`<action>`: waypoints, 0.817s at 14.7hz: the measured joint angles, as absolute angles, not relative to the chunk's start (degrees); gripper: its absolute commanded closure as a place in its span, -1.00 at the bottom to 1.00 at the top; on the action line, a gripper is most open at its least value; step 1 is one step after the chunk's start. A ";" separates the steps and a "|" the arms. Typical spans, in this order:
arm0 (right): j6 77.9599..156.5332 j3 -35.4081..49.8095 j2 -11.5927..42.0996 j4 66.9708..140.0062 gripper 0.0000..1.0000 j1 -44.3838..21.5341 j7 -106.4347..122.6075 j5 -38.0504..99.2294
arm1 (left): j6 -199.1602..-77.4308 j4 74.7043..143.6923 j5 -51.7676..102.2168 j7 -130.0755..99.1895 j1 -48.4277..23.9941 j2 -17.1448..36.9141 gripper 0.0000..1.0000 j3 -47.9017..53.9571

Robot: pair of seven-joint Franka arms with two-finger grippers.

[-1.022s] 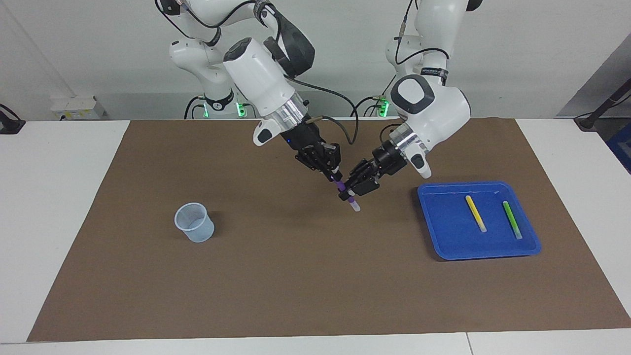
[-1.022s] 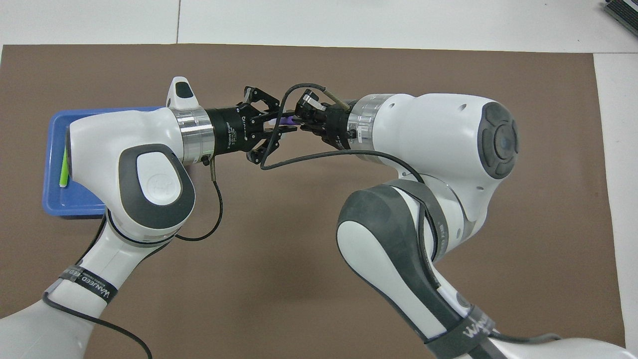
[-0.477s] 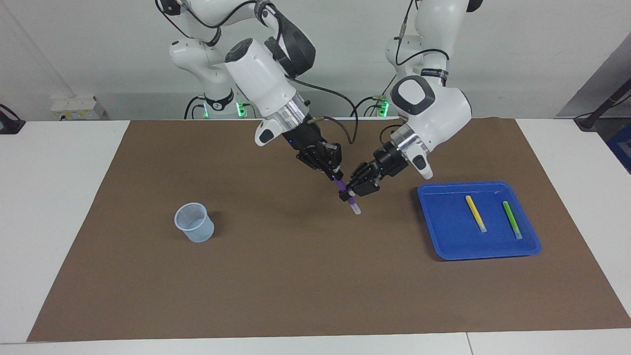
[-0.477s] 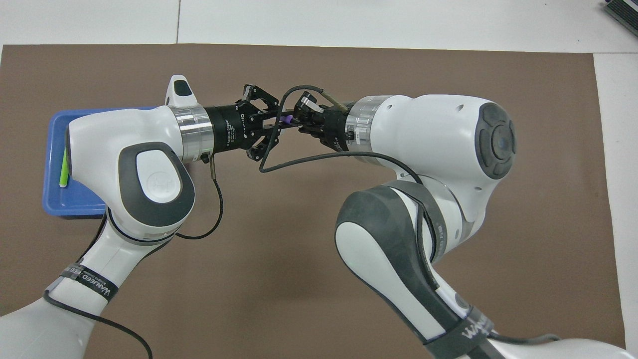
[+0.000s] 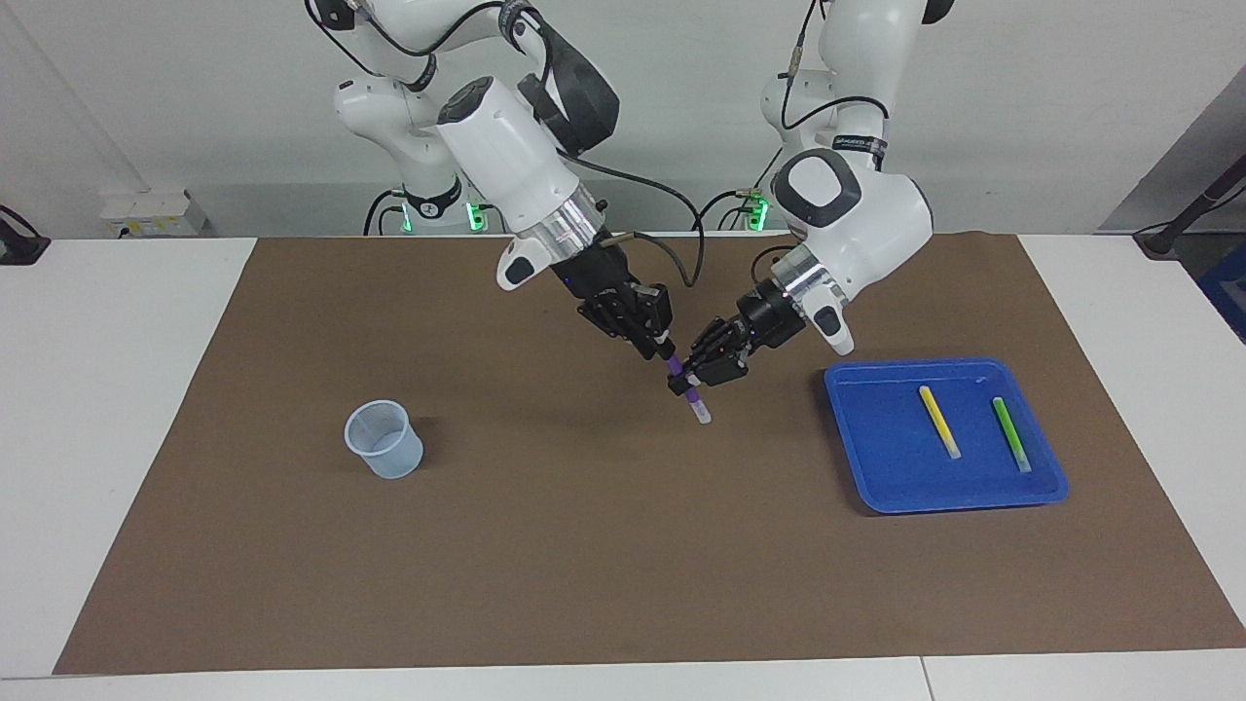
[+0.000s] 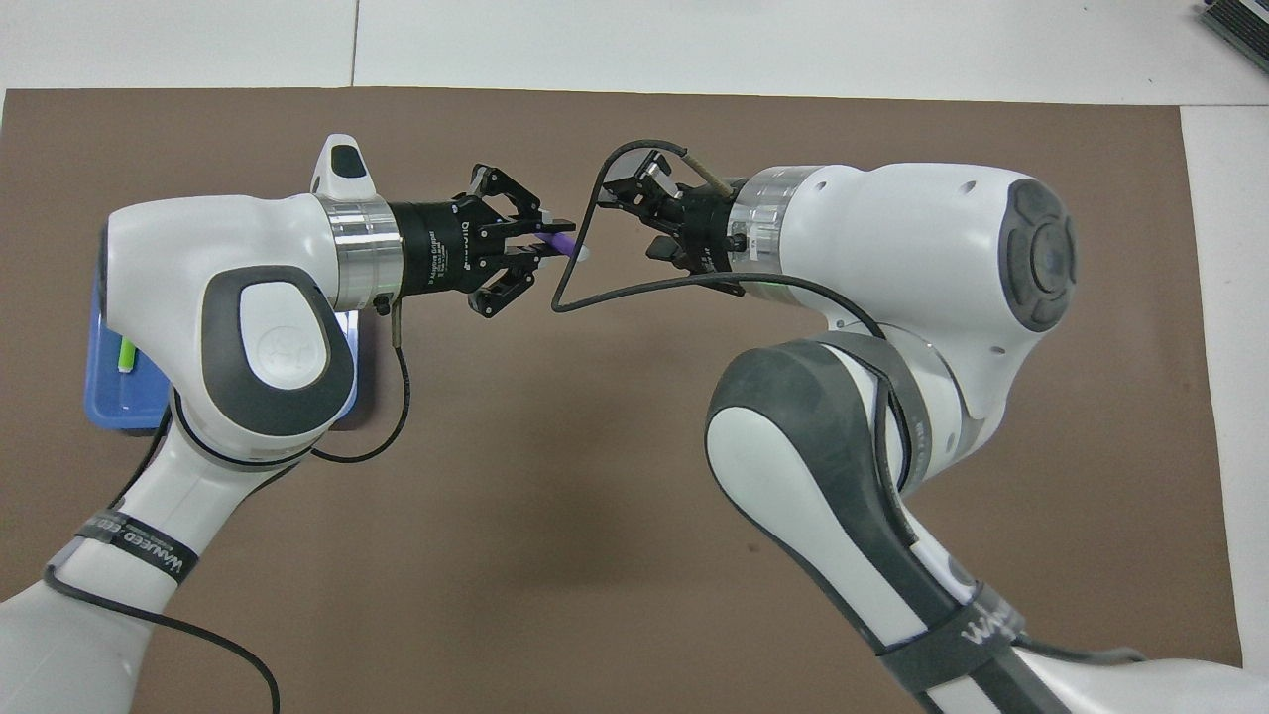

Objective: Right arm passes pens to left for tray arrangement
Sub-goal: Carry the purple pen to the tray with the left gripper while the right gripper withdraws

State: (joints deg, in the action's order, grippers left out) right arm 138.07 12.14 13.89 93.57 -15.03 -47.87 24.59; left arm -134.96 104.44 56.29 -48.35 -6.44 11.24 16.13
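Right gripper [image 6: 634,203] backed off purple pen [image 5: 689,393], fingers spread | left gripper [image 5: 693,381] clamps it mid-table, pale end down | you carry toward tray [image 5: 973,497], left arm's end

White wall [image 5: 1022,97], white table [image 5: 107,389], brown mat [image 5: 584,545]

White table [image 5: 117,389]: brown mat [image 5: 584,545] bearing clear cup [image 5: 384,439], blue tray [image 5: 881,477].
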 measured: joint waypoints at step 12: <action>102.84 11.38 3.10 92.05 -1.00 5.66 -10.86 13.65 | -123.63 102.72 14.55 -28.66 -1.57 12.30 1.00 15.68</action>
State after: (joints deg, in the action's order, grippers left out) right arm 102.84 11.38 3.10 92.05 5.66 -10.86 13.65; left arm -123.63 102.72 14.55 -28.66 -1.57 12.30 15.68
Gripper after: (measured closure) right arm 0.000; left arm 0.815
